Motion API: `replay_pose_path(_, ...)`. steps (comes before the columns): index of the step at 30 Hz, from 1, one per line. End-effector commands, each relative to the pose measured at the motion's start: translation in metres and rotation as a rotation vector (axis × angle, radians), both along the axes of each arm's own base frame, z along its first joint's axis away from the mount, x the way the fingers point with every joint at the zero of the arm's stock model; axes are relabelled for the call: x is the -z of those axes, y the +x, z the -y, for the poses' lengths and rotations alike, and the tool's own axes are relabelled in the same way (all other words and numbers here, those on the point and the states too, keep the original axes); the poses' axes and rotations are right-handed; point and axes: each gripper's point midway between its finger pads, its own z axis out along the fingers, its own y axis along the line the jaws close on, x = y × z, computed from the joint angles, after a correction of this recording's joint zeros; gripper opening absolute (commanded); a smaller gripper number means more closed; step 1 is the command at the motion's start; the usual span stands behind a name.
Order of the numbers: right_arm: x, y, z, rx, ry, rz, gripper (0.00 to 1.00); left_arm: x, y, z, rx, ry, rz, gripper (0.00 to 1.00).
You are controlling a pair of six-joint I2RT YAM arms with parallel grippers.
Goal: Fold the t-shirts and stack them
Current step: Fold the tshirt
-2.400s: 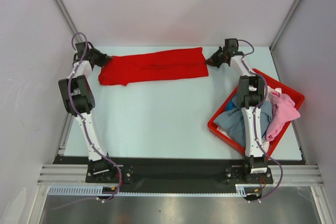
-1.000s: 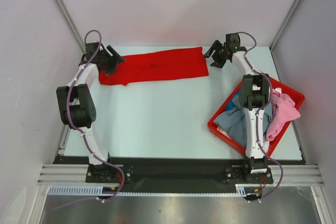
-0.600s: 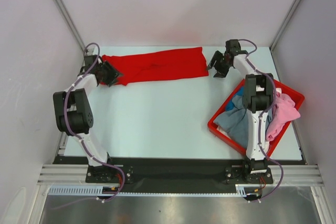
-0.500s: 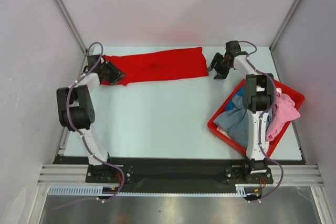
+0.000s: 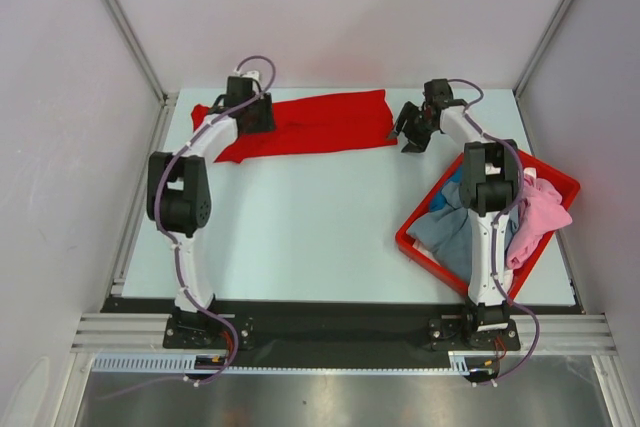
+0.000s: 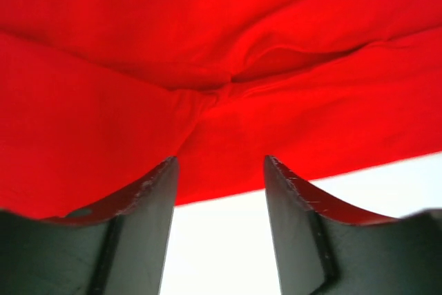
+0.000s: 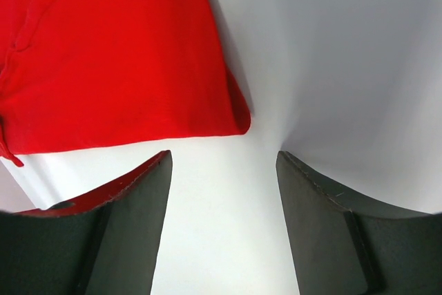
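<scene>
Lengthwise, one bright red cloth t-shirt (image 5: 310,124) is lying flattened into a long band beside the far edge of the pale table (image 5: 300,227). Its long axis is running left to right, with the left end sagging slightly toward the near edge and the squarer right end stopping short of the far right corner.

One rigid red plastic rectangular bin (image 5: 556,173) is sitting askew at the right edge. It is holding a crumpled grey-blue shirt (image 5: 445,232), a pink shirt (image 5: 540,212) draping over its rim, a sliver of blue cloth (image 5: 440,199) and a scrap of white (image 5: 527,179).

Two arms are working. The left arm is reaching far forward and bending inward, and the left gripper (image 5: 255,117) is hanging over the shirt's left part. In the left wrist view its dark fingers (image 6: 148,198) are standing apart at the shirt's near hem, with red cloth and bare table between them. The right arm is stretching straight to the far edge, and the right gripper (image 5: 408,132) is hovering just beside the shirt's right end. Its fingers (image 7: 138,198) are also spread, clasping nothing, with the shirt's corner just beyond their tips.
</scene>
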Motion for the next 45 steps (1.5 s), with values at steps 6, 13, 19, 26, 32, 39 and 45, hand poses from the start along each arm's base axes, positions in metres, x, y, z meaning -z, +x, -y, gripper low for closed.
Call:
replay_pose_path(6,-0.032,0.007,-0.004,-0.012,0.037,0.072,0.68,0.018,0.007,-0.021,-0.039,0.437,-0.032,0.49)
replay_pose_path(13,-0.026,-0.004,0.006,-0.007,0.036,0.054,0.68,0.034,0.006,-0.026,-0.058,0.506,-0.085,0.49)
replay_pose_path(19,-0.025,-0.006,0.013,0.011,0.053,0.053,0.68,0.037,0.014,-0.028,-0.072,0.546,-0.075,0.49)
replay_pose_path(26,-0.026,-0.005,0.012,0.006,0.057,0.057,0.68,0.043,0.024,-0.027,-0.075,0.563,-0.082,0.38)
replay_pose_path(32,-0.027,-0.003,0.016,0.016,0.064,0.056,0.68,0.039,0.028,-0.025,-0.07,0.55,-0.076,0.41)
replay_pose_path(39,-0.026,-0.004,0.015,0.016,0.067,0.053,0.68,0.042,0.031,-0.024,-0.038,0.559,-0.074,0.12)
replay_pose_path(45,-0.026,-0.003,0.016,0.016,0.066,0.052,0.68,0.026,0.047,-0.021,-0.047,0.54,-0.03,0.0)
